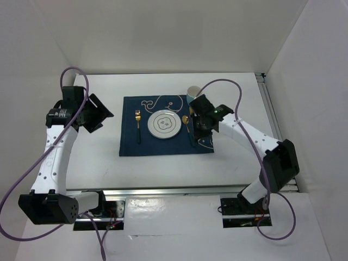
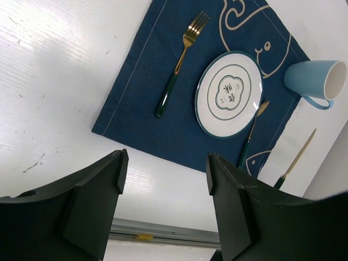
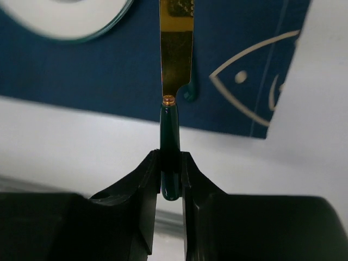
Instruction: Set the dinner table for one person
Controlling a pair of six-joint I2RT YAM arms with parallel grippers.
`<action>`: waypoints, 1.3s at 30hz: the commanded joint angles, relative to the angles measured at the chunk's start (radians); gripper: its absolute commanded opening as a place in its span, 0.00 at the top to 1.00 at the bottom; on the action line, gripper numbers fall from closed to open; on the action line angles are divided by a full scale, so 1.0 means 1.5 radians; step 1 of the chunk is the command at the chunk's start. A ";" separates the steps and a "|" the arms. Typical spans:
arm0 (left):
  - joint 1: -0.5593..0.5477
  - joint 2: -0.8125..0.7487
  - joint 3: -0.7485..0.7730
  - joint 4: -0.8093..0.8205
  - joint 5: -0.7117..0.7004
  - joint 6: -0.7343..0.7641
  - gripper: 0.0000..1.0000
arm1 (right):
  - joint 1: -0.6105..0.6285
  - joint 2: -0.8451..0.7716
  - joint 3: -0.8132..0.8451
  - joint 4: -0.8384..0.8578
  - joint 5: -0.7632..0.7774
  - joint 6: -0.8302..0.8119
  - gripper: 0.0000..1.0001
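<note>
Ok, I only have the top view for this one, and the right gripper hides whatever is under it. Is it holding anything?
Observer: Yes. The right wrist view shows the right gripper shut on the dark green handle of a gold-bladed knife.
Operator: And the left one?
Observer: From its own wrist camera, the left gripper is open and empty.
Operator: Anything on the plate?
Observer: No food. The plate shows only a printed green outline with characters in its middle.
</note>
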 commanded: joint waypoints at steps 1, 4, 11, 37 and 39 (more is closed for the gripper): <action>0.008 0.003 0.020 0.011 0.025 0.024 0.24 | -0.051 0.066 0.033 0.064 0.018 0.004 1.00; 0.014 -0.003 0.020 0.011 0.025 0.030 0.24 | -0.099 0.113 0.040 0.094 0.003 -0.023 1.00; 0.020 0.003 0.014 0.011 0.031 0.043 0.24 | -0.140 0.203 0.046 0.146 -0.011 -0.060 1.00; 0.032 0.009 0.017 0.014 0.059 0.097 0.25 | -0.200 -0.111 0.034 -0.013 0.226 0.114 0.00; 0.032 0.001 0.023 0.014 0.053 0.098 0.25 | -0.242 -0.185 -0.001 -0.007 0.235 0.153 0.00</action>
